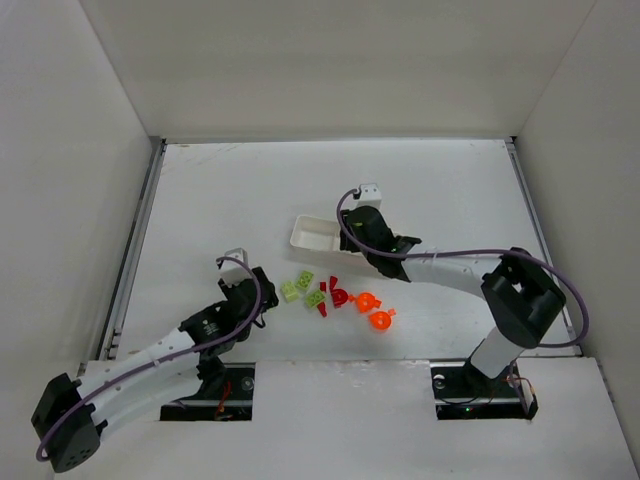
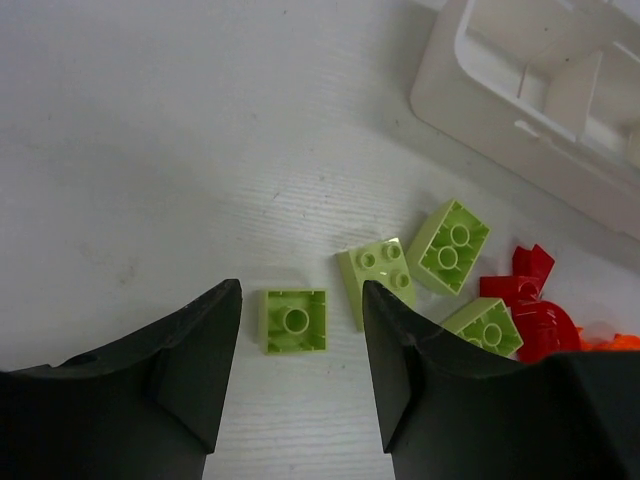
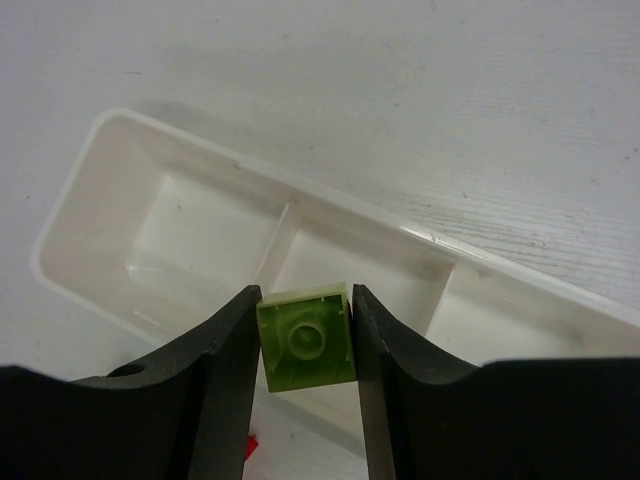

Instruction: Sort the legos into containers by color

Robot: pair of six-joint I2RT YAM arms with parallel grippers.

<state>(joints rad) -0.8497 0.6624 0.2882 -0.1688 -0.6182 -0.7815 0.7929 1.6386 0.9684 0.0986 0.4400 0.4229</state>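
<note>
Top view: a long, shallow white plastic tray [image 1: 308, 234] lies on the white desk [image 1: 220, 200], its right part hidden under the right arm. Loose lime green, red and orange plastic bricks [image 1: 335, 297] lie just below the tray.

Left wrist view: the left end effector [image 2: 301, 292] is partly open and empty, with a lime green square brick [image 2: 294, 320] between its fingers. They cut off the red and orange pieces.

Right wrist view: the right end effector [image 3: 305, 293] pinches a second lime green brick [image 3: 306, 345] over the tray's middle compartment.
</note>
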